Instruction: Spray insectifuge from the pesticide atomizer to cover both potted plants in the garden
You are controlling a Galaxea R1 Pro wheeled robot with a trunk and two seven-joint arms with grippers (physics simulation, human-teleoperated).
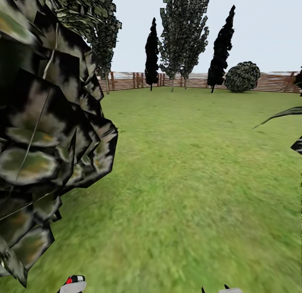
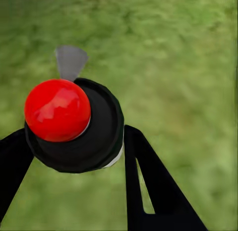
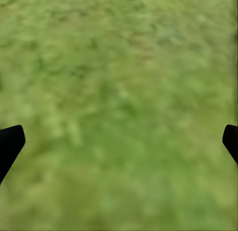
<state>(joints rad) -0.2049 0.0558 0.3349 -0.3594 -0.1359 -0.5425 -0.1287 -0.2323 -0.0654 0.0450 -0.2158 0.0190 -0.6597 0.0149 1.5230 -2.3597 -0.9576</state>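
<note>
The atomizer [image 2: 74, 124], red tip toward the camera, is gripped between the fingers of the left claw [image 2: 74, 151], so the pick-up is judged done. The right claw [image 3: 119, 141] is held wide open and empty over the lawn [image 1: 188, 167]. Both plants are judged unsprayed.

The small black pesticide atomizer bottle [image 2: 79, 129] has a shiny round red ball on top and a little grey see-through spout poking out beside it. It sits tight between two black fingers [image 2: 148, 181], one on each side. Under it is the green grass lawn of the garden [image 1: 188, 179], which runs back to tall dark trees and a brown slatted fence.
</note>
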